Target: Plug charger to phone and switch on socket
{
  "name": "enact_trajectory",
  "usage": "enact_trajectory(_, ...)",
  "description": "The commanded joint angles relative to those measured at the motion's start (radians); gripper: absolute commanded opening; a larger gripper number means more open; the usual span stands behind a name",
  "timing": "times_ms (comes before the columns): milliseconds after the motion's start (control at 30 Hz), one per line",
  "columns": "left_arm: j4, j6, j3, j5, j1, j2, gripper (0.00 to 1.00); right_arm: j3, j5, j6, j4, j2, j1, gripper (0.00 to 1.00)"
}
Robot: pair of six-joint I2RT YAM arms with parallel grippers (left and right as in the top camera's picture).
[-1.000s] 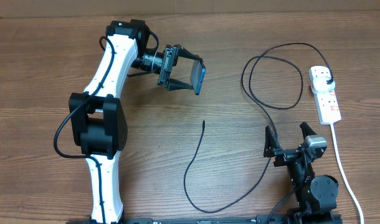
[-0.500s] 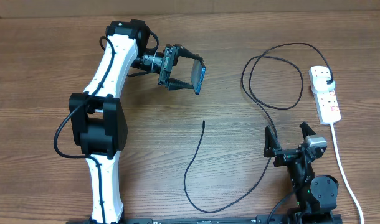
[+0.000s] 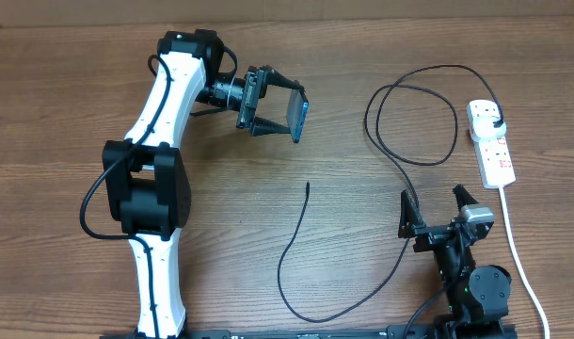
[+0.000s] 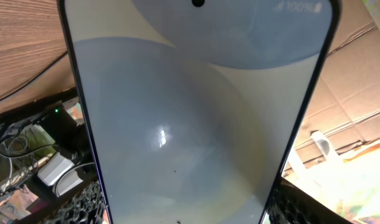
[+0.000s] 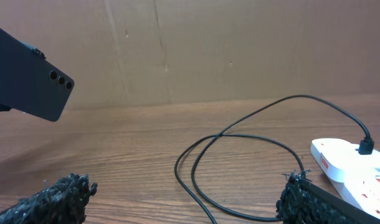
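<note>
While clamping the phone (image 4: 190, 124) by its long edges in the left gripper (image 3: 289, 114), holding it up on edge above the table (image 3: 61, 113), probably keeping its port reachable. Hanging wide open and empty with the right gripper (image 3: 432, 215), beside the charger (image 3: 296, 240), already plugged into the socket (image 3: 495, 151).

ends of phone (image 4: 190, 124) off-frame

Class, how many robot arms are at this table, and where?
2. The left arm stretches up the left side, holding the phone; the right arm sits folded at the lower right.
</note>
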Motion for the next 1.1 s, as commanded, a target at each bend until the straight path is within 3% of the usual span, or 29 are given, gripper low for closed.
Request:
enact_trajectory(0, -0.025, 0.045, 0.029, 0.064, 0.011, 0.002, 0.04, -0.011, 0.010, -0.004, 0.006, -0.009, 0.005, 1.00)
enact_trajectory(500, -0.127, 0.168, 0.029, 0.053, 0.039, 0.002, 0.04, -0.011, 0.010, -0.004, 0.006, -0.009, 0.005, 1.00)
enact_trajectory(1067, -0.129, 0.175, 0.029, -0.040, 0.039, 0.002, 0.04, -0.011, 0.010, -0.004, 0.006, -0.009, 0.005, 1.00)
